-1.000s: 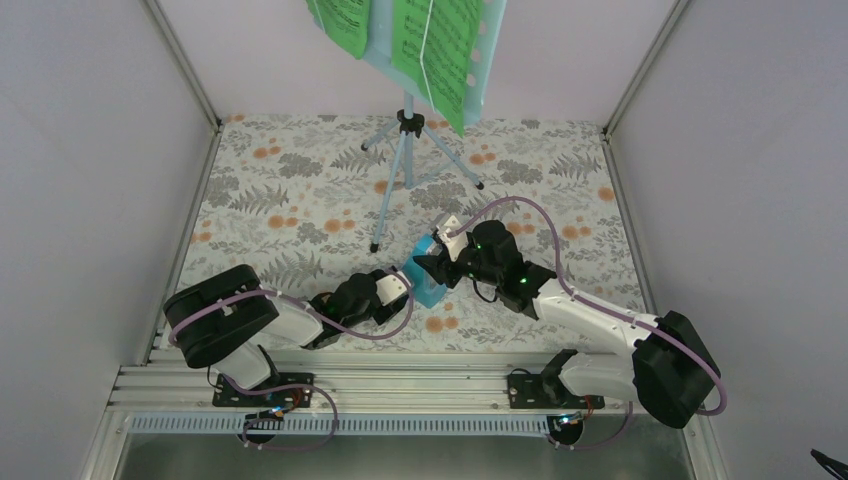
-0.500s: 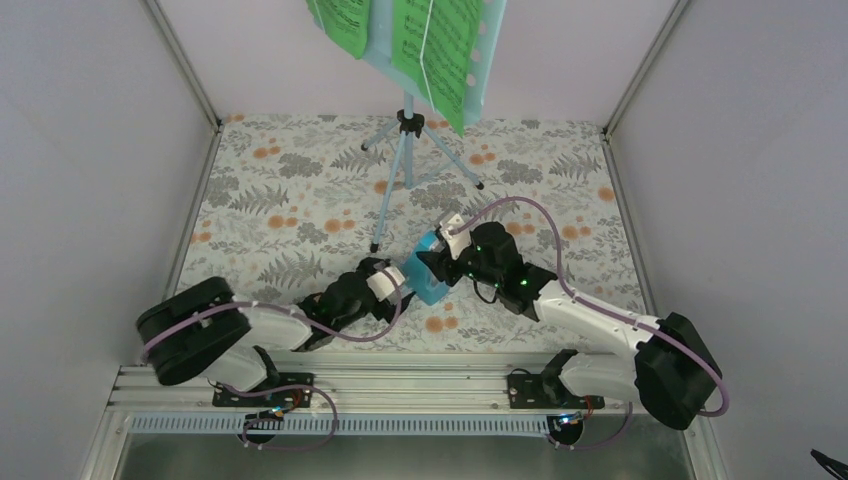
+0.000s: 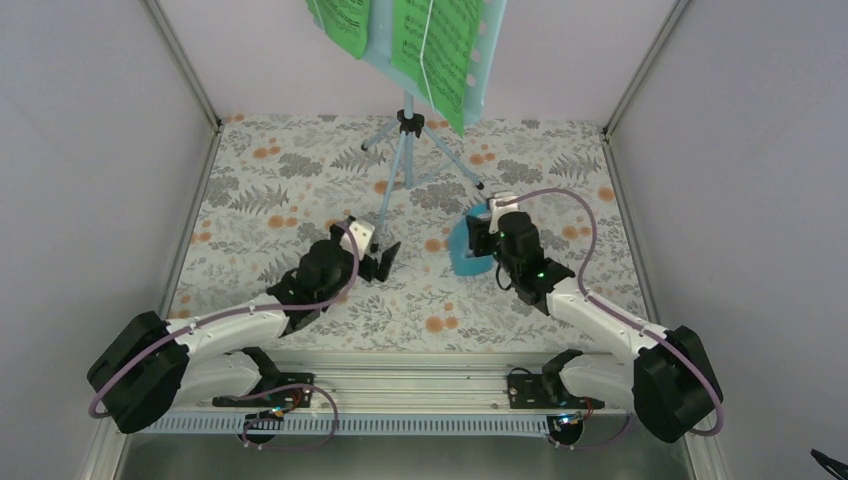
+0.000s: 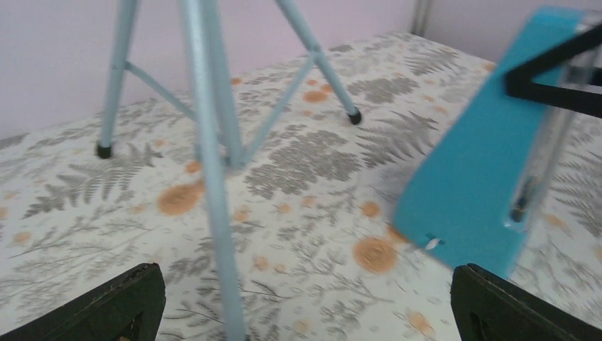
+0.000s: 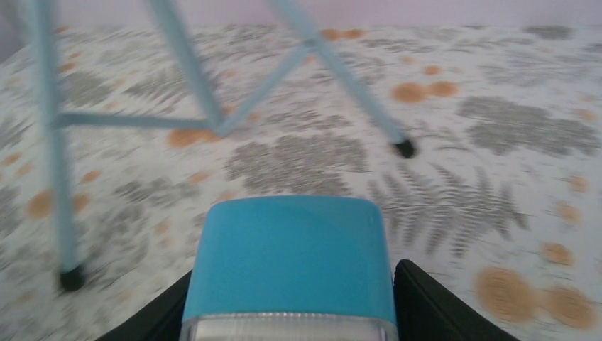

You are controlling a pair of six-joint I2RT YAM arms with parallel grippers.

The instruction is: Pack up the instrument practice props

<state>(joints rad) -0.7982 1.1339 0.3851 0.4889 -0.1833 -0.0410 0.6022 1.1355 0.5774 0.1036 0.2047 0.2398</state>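
The pale blue tripod music stand stands at the back middle. Its hole-punched desk holds the green sheet-music pages. My right gripper is shut on the blue metronome and holds it right of the stand's legs. In the right wrist view the metronome fills the space between my black fingers. My left gripper is open and empty, just short of the stand's front leg. The metronome also shows at the right of the left wrist view.
The floral table cover is walled in by pale panels on the left, back and right. The tripod's feet spread across the back middle. An aluminium rail carries both arm bases at the near edge.
My right gripper has carried the metronome from the table's middle to the right and further back. My left gripper has drawn away from it, leftward and back toward the stand's leg.
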